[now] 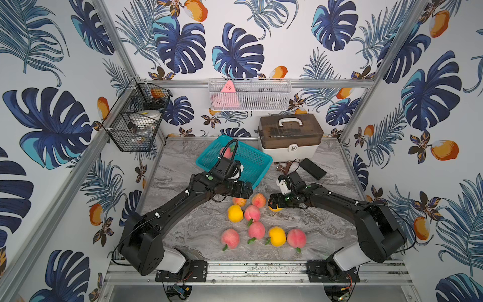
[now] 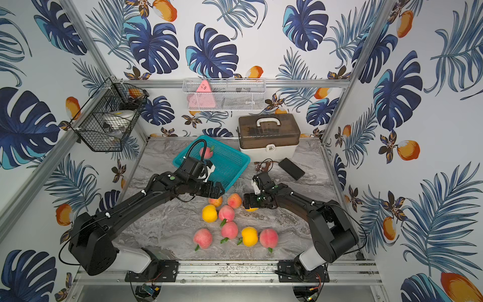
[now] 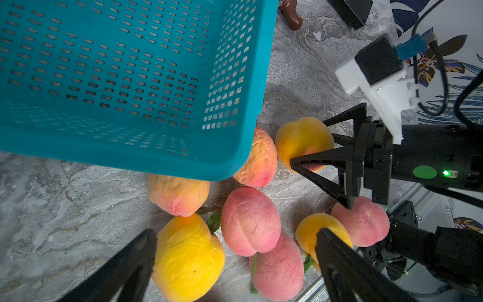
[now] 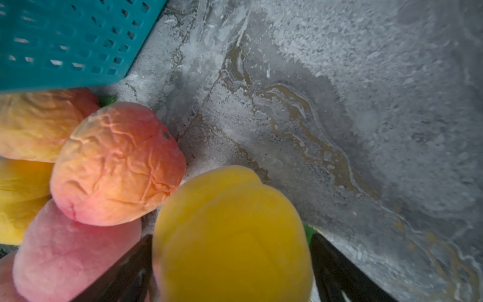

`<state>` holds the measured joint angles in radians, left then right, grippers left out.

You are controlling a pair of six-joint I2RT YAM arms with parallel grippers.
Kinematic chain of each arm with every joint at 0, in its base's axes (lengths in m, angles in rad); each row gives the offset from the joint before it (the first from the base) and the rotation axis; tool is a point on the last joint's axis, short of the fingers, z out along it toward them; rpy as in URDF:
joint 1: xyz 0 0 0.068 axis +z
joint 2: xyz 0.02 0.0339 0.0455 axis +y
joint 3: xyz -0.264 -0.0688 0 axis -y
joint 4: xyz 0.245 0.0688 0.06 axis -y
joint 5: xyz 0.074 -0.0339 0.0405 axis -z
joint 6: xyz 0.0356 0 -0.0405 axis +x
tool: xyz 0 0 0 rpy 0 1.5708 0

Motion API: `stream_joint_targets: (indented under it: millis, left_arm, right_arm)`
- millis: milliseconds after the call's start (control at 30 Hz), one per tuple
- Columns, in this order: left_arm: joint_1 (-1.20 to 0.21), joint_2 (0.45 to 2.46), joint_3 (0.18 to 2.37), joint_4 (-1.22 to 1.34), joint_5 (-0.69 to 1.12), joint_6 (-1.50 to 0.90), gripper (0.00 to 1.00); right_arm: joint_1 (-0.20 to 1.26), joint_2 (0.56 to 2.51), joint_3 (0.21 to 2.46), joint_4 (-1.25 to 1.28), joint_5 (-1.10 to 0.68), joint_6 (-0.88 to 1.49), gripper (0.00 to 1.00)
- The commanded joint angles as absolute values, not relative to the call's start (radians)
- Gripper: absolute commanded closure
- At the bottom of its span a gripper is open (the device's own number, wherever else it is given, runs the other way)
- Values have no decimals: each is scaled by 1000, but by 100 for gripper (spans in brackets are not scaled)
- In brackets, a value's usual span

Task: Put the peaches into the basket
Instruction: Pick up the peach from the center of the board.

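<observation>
Nearest us, at 6 o'clock, four peaches [image 1: 256, 230] lie in a row close to the front edge of the bench [image 1: 198, 235], three pink and one yellow, with small gaps between them. Behind them, mid-bench, five more crowd together, several touching. Our left hand [image 1: 250, 193] hangs over the 11 o'clock side of that cluster, fingers spread wide, pinching nothing. Our right hand [image 1: 271, 202] reaches in from 3 o'clock with a finger on each side of the yellow peach [image 4: 232, 235] at the cluster's outer edge. The fingers lie close against it, but we cannot tell whether they press it. Open bench shows at 8 o'clock and at 4 o'clock. Farther on, toward 11 o'clock, the basket [image 1: 257, 163] sits skewed, its near corner just beside the cluster, with one pink peach [image 1: 226, 153] inside at its far end. At 1 o'clock a lidded case [image 1: 290, 136] stands at the back edge, with a black box [image 1: 312, 168] lying in front of it.
</observation>
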<state>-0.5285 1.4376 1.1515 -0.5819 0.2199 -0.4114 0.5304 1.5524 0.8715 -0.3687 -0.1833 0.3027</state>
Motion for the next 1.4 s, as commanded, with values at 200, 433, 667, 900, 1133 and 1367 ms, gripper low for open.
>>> stream_joint_targets:
  millis: [200,433,667,900,1133,1367]
  left_arm:
    - [-529,1448,1138,-545,238,-442,3]
    - [-528,1449,1147,-541,261,-456,3]
    - [-528,1439,1143,-537,274,-469,3]
    - [-528,1431,1146,-529,304,-491,3]
    - [-529,1435,1157,-496,368,-532,3]
    - [-529,1439,1179,-489,404,-558,3]
  right_arm:
    - [531,1545,864,-350,-181,294,22]
    - [531,1522,859,-358,-176,288,31]
    - [531,1500,857,-359,-172,288,35]
    - [532,1442,849,-364,-154,275,35]
    - [532,1357,847,-358,-134,247,35]
    - [594,1288,871,-376,-63,187,35]
